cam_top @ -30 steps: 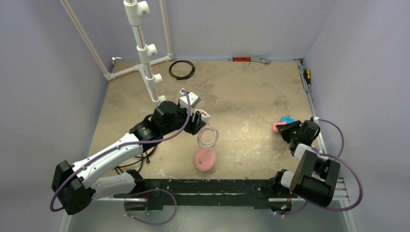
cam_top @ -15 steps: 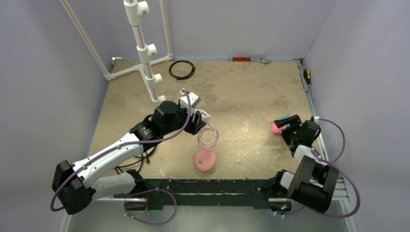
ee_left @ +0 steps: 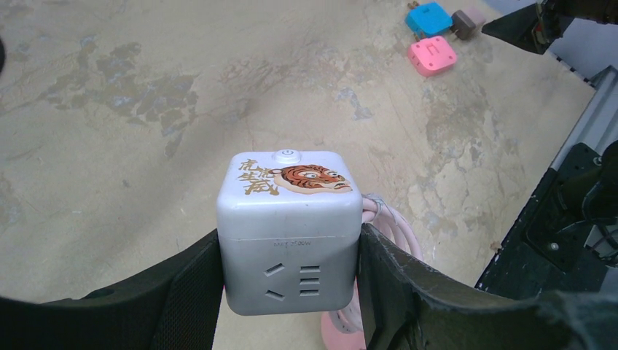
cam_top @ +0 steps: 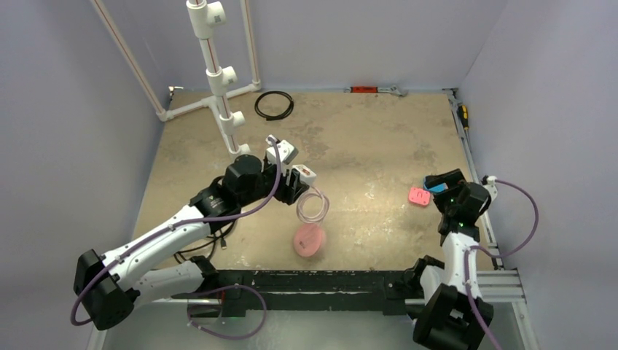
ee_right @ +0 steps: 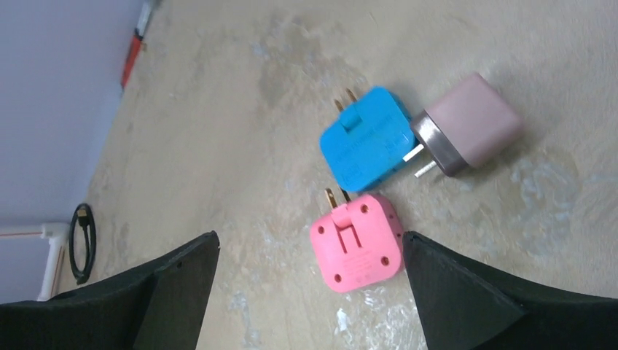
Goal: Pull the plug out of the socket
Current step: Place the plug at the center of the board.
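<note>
My left gripper (cam_top: 297,182) (ee_left: 289,257) is shut on the socket (ee_left: 289,233) (cam_top: 307,173), a white cube with a tiger sticker on top, held above the table's middle. Its face with dark slots is bare. A pink cable coil (cam_top: 313,206) hangs from it down to a pink disc (cam_top: 309,240). The pink plug (ee_right: 357,244) (cam_top: 419,196) lies flat on the table at the right, prongs showing. My right gripper (ee_right: 310,244) (cam_top: 443,189) stands open just over it, its fingers wide on either side and apart from it.
A blue plug (ee_right: 368,149) and a pale pink charger (ee_right: 470,131) lie just beyond the pink plug. A white pipe stand (cam_top: 218,73) and a black cable ring (cam_top: 274,104) are at the back left. Tools lie along the back edge (cam_top: 364,90) and right edge (cam_top: 463,113).
The right gripper has opened and let go of the pink plug, which now lies on the table, and it has drawn back a little. The left gripper still holds the socket.
</note>
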